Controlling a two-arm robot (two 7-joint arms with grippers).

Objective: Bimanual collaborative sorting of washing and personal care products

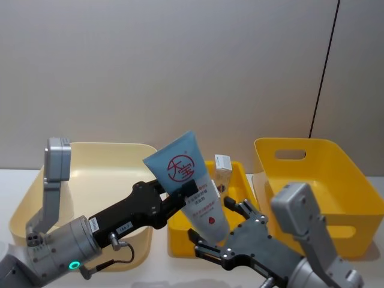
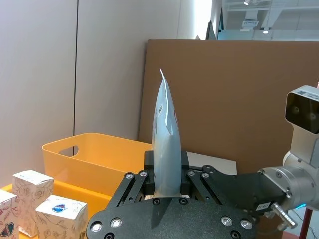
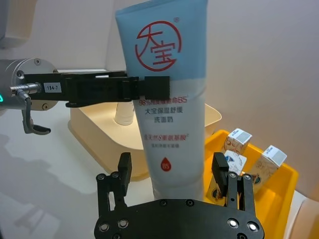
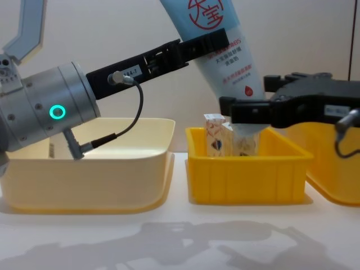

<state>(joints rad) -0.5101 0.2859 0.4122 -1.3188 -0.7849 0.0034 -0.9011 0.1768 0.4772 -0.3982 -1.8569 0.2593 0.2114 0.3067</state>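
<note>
— Pale-blue squeeze tube (image 1: 186, 180): where do we have it?
— In the air, tilted, crimped end up, over the yellow tray (image 1: 180, 240) at the middle of the tabletop (image 4: 180, 236). Our left gripper (image 1: 187, 193) clamps it across the printed middle, fingers closed flat on both faces.
— And our right gripper (image 3: 172, 172)?
— It reaches in from the tabletop's right side, fingers spread wide, one on either side of the tube's cap end. We see a gap on each side, so nothing is pinched there.
— So we're mid-handover.
— That's our reading. Next we'd close the right fingers on the lower body, and only then let the left ones open. Releasing early would drop the tube onto the white cartons (image 1: 222, 170) standing in the tray below.
— Then where does it go?
— We judge one of the outer bins: the cream bin (image 1: 108, 146) toward the left edge or the large yellow bin (image 1: 360, 234) toward the right edge. With the right arm taking over, the right one seems likelier, though we can't be sure.
</note>
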